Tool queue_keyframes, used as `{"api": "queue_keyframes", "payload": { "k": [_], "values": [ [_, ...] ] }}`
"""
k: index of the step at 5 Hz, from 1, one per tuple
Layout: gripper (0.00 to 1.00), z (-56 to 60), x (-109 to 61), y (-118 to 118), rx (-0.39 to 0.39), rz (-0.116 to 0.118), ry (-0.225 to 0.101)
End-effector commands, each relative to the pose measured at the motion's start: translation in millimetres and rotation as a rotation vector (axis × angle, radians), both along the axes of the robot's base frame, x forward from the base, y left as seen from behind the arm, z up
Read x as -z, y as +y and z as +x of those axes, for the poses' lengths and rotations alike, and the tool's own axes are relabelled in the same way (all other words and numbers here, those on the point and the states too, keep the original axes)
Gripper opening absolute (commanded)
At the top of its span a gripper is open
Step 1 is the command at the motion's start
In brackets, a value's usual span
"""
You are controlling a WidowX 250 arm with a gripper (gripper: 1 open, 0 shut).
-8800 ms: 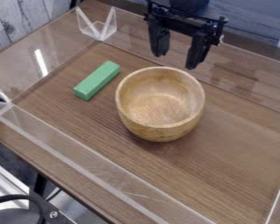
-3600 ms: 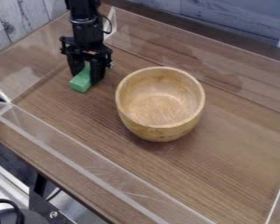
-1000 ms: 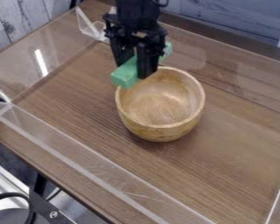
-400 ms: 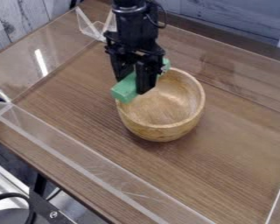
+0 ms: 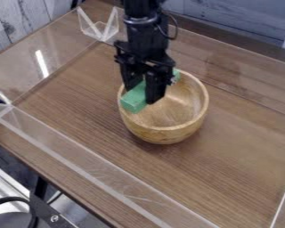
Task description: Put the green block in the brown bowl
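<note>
My black gripper (image 5: 146, 91) points straight down over the left half of the brown bowl (image 5: 181, 124), a thick-walled round wooden bowl in the middle of the table. It is shut on the green block (image 5: 136, 97), whose lower end hangs just inside the bowl's left rim. The fingers (image 5: 156, 86) cover the middle of the block. I cannot tell whether the block touches the bowl's inner wall.
The bowl stands on a dark wood tabletop (image 5: 74, 116) ringed by clear acrylic walls (image 5: 61, 158). A clear plastic bracket (image 5: 100, 27) stands at the back left, behind the arm.
The gripper has come down and shifted right with the green block, from above the bowl's left rim to just inside it. The bowl has not moved.
</note>
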State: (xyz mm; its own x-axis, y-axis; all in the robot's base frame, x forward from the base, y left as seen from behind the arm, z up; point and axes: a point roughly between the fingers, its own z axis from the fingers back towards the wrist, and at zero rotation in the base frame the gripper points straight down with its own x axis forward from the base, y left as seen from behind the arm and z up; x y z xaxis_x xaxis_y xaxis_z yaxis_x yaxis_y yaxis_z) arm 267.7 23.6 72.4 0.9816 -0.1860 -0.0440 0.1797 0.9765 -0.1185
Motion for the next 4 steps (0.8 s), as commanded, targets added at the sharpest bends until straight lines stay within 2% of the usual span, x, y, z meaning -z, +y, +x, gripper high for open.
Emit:
{"api": "queue_keyframes", "payload": {
  "k": [1,4],
  "values": [
    [0.00,7.8,-2.7,-6.5,0.023,0.008,-0.032],
    [0.00,11.7,7.4,-14.6,0.049,0.012,-0.015]
  ]
}}
